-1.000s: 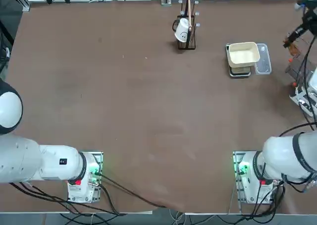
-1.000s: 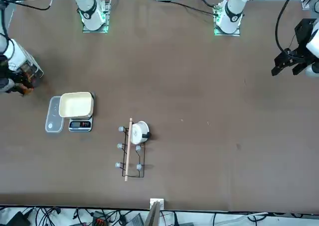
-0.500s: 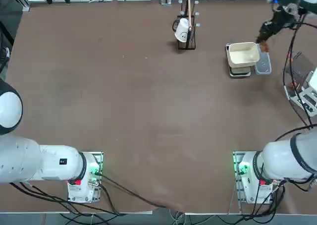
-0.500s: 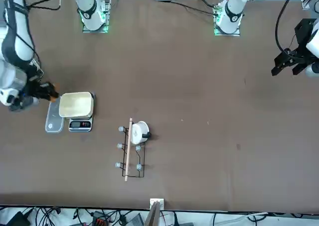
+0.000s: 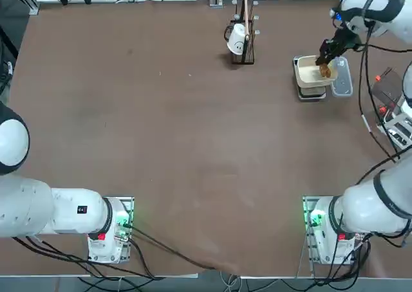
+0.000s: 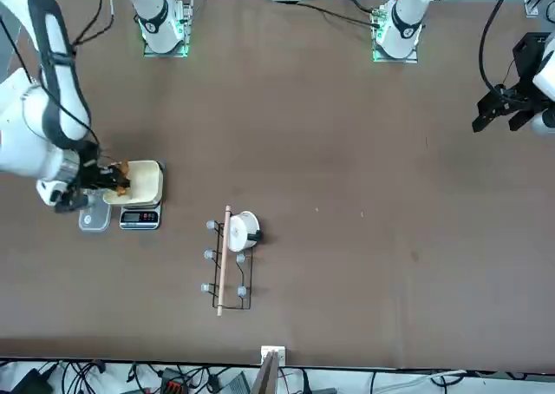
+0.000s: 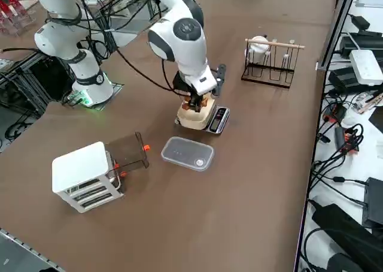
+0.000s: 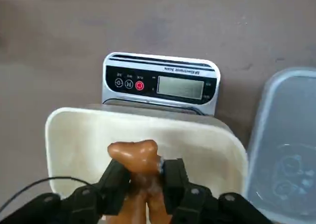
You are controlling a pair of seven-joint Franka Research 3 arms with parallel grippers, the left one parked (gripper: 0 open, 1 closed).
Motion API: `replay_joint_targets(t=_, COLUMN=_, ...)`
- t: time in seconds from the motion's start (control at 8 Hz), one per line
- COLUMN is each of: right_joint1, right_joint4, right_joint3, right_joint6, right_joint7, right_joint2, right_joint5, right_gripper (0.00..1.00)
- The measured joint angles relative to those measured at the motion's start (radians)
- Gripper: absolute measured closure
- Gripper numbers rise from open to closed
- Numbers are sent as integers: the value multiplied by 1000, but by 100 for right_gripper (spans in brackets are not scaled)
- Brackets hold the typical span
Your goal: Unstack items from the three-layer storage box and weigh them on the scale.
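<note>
Right gripper (image 8: pixel 147 170) had swung toward eight o'clock from overhead, clamped on orange-brown lumps (image 8: pixel 134 155) above the cream tray (image 8: pixel 66 140) on the scale (image 8: pixel 163 83), so your weighing drop looked next.

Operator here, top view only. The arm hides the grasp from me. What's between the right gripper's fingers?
Observer: The right gripper holds orange-brown lumps between both fingers, over the cream tray.
Operator: Can you see the scale's display?
Observer: Yes, in the wrist view. The display is uncovered, and I can make out no digits.
Operator: And the storage box's side?
Observer: From the right side, the white box shows slatted openings, stacked one above another.
</note>
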Motion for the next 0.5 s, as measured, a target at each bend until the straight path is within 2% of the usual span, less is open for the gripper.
replay_joint_targets(t=0.12, right_joint1=1, right_joint4=6, right_joint3=-1, right_joint6=1, right_joint7=2, right_joint2=-2, right_joint5=0, right_gripper=49)
replay_joint_targets(t=0.38, right_joint1=1, right_joint4=20, right_joint3=-6, right_joint6=-2, right_joint7=2, right_joint2=-13, right_joint5=0, right_gripper=13)
replay_joint_targets(t=0.5, right_joint1=0, right_joint4=23, right_joint3=-11, right_joint6=-8, right_joint7=1, right_joint2=-26, right_joint5=-3, right_gripper=2)
